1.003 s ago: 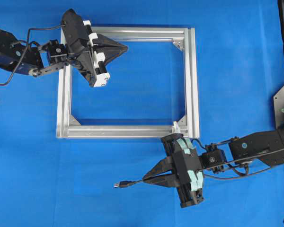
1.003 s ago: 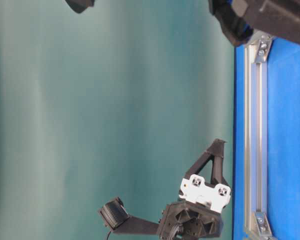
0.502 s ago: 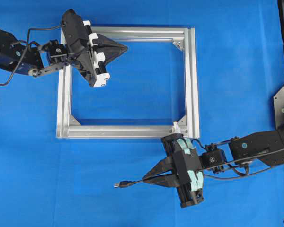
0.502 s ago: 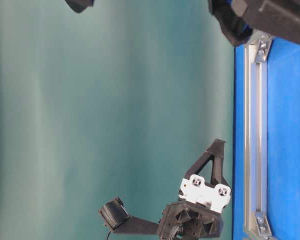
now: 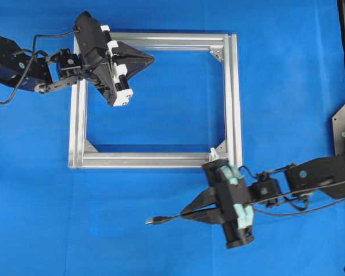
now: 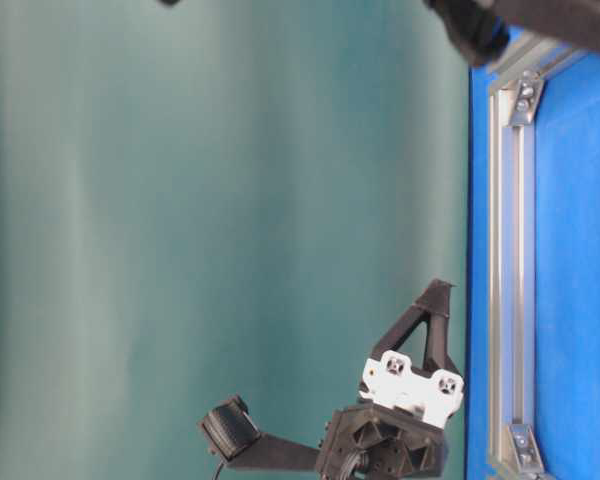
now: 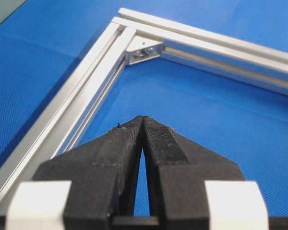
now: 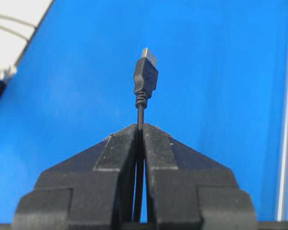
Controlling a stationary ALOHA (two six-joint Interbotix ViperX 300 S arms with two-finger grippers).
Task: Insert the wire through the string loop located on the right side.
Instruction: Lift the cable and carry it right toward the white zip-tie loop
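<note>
Right pincer (image 5: 187, 212) clamped on wire (image 5: 167, 218), plug forward; left pincer (image 5: 151, 57) shut, empty. Transport step. Next: aim plug at string loop (image 5: 213, 154) by frame (image 5: 237, 98).

aluminium frame (image 5: 234, 98) on blue table (image 5: 287, 69)

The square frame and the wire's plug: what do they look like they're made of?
The frame looks like bare extruded aluminium: silver, matte-bright, with lengthwise slots and bolted corner brackets. The wire appears rubber- or plastic-sheathed, matte black; its plug looks like moulded black plastic with a ribbed strain relief and a small shiny, probably metal, tip. The right gripper pinches the wire.
</note>
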